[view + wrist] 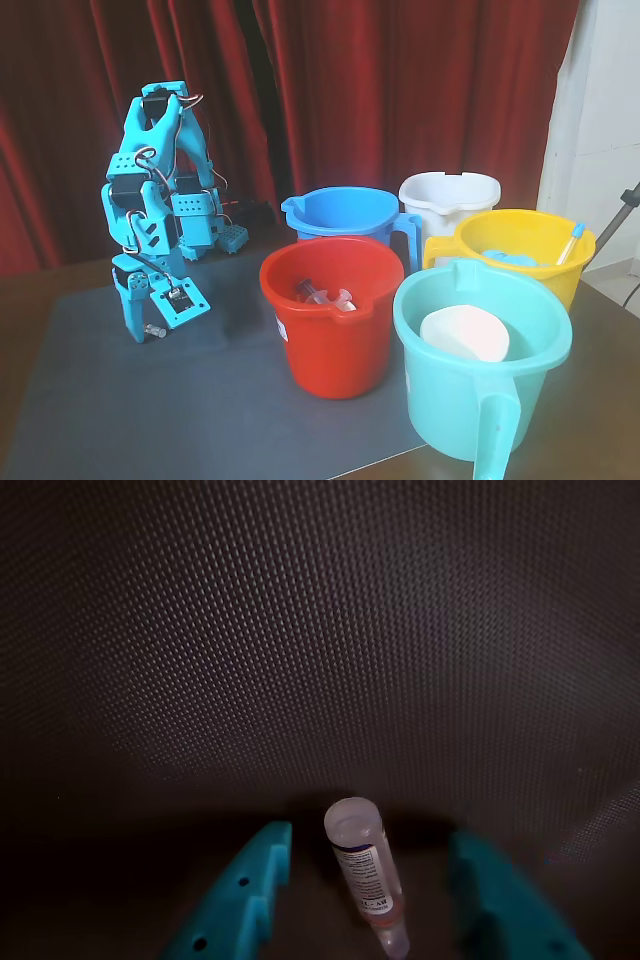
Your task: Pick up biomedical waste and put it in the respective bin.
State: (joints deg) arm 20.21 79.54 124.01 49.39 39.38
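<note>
Your gripper (pixel 365 900) sits at lower centre of the wrist view, jaws spread wide, holding nothing. The vial (pixel 365 880) lies on the dark mat (pixel 320 660) between them, touching neither.

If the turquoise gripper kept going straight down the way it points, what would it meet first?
Most likely the dark textured mat, as the small clear vial lies between the open fingers of the gripper in the wrist view. Remaining height is hard to judge.

The arm (pixel 160 200) is folded low, its hand (pixel 148 330) pointing down with fingers spread.
</note>
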